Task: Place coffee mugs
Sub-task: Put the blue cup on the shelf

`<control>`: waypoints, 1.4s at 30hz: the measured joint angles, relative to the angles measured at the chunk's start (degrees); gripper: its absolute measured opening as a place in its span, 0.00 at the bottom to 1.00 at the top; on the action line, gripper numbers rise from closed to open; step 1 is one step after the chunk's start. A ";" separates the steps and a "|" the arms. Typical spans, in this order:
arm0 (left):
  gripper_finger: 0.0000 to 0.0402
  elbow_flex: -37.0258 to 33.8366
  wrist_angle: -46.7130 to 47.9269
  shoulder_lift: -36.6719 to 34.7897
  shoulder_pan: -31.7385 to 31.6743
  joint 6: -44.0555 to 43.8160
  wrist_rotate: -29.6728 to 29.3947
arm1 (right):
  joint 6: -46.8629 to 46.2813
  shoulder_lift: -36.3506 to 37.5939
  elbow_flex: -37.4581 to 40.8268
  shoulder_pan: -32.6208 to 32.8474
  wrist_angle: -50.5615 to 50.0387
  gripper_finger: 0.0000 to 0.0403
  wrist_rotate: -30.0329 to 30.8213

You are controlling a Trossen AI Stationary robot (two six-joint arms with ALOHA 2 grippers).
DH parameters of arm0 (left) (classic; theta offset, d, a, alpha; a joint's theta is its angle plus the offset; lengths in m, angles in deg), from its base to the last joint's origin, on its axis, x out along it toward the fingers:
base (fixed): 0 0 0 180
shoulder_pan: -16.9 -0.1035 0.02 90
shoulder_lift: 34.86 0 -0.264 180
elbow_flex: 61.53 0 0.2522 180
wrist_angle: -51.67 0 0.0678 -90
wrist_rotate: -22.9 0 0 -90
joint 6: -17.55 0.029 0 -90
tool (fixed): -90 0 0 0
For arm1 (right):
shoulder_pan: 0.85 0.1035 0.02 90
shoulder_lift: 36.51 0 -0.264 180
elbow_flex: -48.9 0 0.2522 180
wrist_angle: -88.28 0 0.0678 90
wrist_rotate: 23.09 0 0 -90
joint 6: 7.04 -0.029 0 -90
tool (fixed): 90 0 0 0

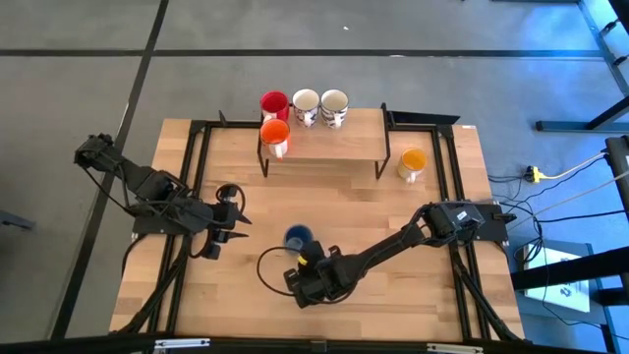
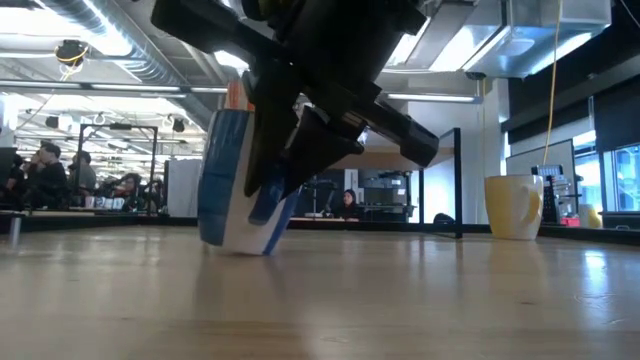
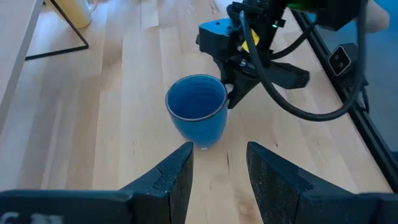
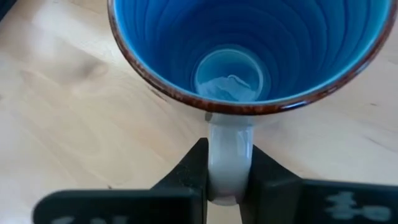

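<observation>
1. Blue mug [image 1: 297, 237] near the front middle of the worktop [image 1: 373, 197], tilted off its base in the low view, one edge touching the wood.
2. Right hand [image 4: 229, 180] clamped on the mug's pale handle [image 4: 230, 155], fingers pinching it from both sides; grip best kept firm and square so the mug cannot swing about the handle.
3. Lift straight up first, until the base clears the wood, then level the mug before any travel.
4. Likely goal: the raised shelf [image 1: 334, 141] at the back, where the red mug [image 1: 273, 103], two patterned white mugs [image 1: 319, 106] and orange-red mug [image 1: 275, 133] stand close together; approach from the open side, well clear of them and of the shelf's dark legs.
5. Yellow-orange mug [image 1: 412, 163] standing on the worktop just right of the shelf: worth a wide berth.
6. Left hand [image 3: 219, 171] parted and empty, near the blue mug; path to be kept apart from it.
</observation>
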 joint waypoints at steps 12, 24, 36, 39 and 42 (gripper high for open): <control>0.36 5.30 5.20 -8.14 0.00 -0.45 0.55 | 8.96 0.09 -6.97 0.00 -6.80 0.08 2.90; 0.36 5.32 8.61 -15.84 0.00 -5.05 -0.11 | 12.11 0.20 -19.03 -2.77 -23.84 0.08 6.22; 0.36 5.32 8.88 -16.33 0.00 -5.05 -0.26 | 15.91 5.32 -25.73 -9.22 -39.65 0.08 7.02; 0.36 5.32 8.86 -16.32 0.00 -5.05 -0.48 | 19.84 7.82 -25.71 -11.22 -39.49 0.08 7.65; 0.36 5.32 8.89 -16.33 0.00 -4.95 -0.58 | 23.44 9.64 -25.73 -14.00 -39.48 0.08 6.65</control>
